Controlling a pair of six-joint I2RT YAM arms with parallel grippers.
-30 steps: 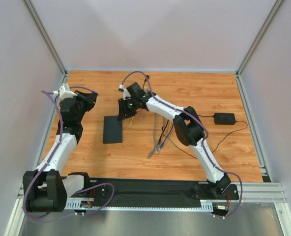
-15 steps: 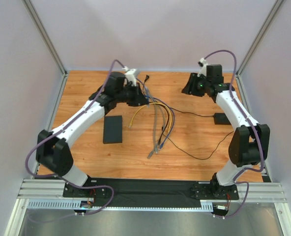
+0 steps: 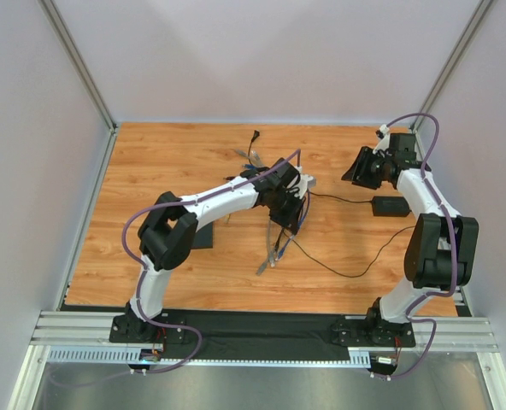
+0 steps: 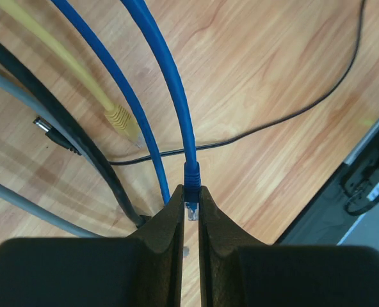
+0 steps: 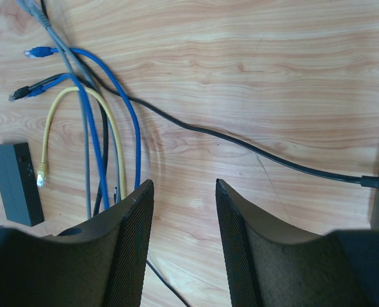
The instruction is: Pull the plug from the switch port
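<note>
Left hand [image 4: 189,198] is clamped on a blue plug [image 4: 191,173], well apart from the switch [image 5: 13,182], which lies flat on the worktop. Right hand [image 5: 183,192] hangs with fingers apart. The grip catches only the plug's tip, so it could slip. The tangled cables lie clear of the switch.

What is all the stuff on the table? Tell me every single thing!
table: one, brown wood, under everything
box: one, flat black, left of the cable bunch
adapter: one, black, far right of the table
power cord: one, thin black, from the adapter to the bunch
blue cables: at least two, mid-table
blue plug: one, pinched in the left fingers
yellow cable: one, in the bunch
grey cable: at least one, in the bunch
left arm, right arm: two, white and black
left fingers: two, black, shut on the blue plug
right fingers: two, black, open, nothing between them
</note>
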